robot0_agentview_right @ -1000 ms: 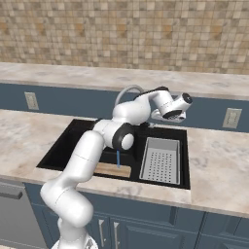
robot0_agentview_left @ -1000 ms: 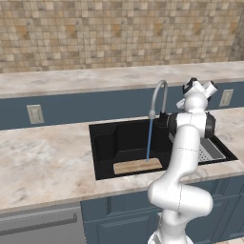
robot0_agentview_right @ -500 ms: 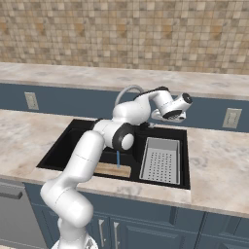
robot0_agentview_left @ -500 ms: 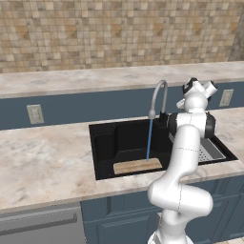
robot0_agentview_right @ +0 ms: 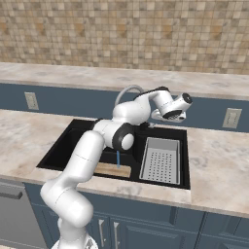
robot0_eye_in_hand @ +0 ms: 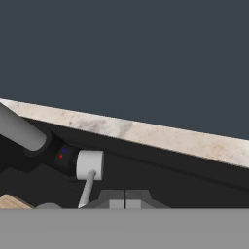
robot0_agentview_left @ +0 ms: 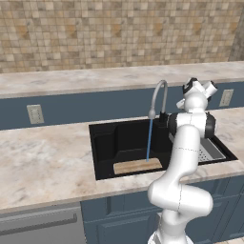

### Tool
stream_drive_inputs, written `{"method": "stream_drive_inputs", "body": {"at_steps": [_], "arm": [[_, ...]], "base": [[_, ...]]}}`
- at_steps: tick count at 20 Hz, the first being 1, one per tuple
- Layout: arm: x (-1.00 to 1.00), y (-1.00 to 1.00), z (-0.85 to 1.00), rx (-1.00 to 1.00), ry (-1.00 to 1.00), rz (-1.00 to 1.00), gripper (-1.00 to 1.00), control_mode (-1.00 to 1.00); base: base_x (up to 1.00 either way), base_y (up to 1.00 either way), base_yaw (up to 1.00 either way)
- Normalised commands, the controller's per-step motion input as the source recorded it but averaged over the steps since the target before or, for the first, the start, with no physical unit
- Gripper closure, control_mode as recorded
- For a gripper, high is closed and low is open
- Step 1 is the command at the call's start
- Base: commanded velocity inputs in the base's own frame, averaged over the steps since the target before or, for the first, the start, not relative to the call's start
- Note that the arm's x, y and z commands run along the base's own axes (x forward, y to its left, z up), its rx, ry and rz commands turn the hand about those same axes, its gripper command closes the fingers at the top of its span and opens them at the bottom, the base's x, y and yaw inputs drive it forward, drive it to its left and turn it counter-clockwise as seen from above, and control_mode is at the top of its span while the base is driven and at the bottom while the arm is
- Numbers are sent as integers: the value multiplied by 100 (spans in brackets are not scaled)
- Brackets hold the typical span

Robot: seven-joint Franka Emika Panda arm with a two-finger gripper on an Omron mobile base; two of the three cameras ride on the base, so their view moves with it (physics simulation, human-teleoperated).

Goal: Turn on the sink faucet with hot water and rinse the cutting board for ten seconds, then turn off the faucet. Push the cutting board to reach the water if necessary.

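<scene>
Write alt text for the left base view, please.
A thin blue stream of water runs from the gooseneck sink faucet onto the cutting board lying in the black sink. The white robot arm rises at the right.

No readable text, labels, brands or numbers. Only marks: tiny blue and red dots on dark faucet base [robot0_eye_in_hand: 62, 154], blue at 12 o'clock of red; possibly hot/cold indicators.

Both base views look forward and down from behind the arm, one from its left, one from its right, and share the sink [robot0_agentview_left: 102, 143] [robot0_agentview_right: 63, 146]. The hand view sits close, just behind the fingertips [robot0_eye_in_hand: 116, 200], facing the counter edge [robot0_eye_in_hand: 146, 131] beyond them.
</scene>
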Motion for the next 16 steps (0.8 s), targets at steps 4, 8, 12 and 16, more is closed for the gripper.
{"method": "stream_drive_inputs", "body": {"at_steps": [4,8,12,16], "arm": [[0,0,0,0,0,0,100,-100],[0,0,0,0,0,0,100,-100],[0,0,0,0,0,0,100,-100],[0,0,0,0,0,0,100,-100]], "base": [[0,0,0],[0,0,0],[0,0,0],[0,0,0]]}}
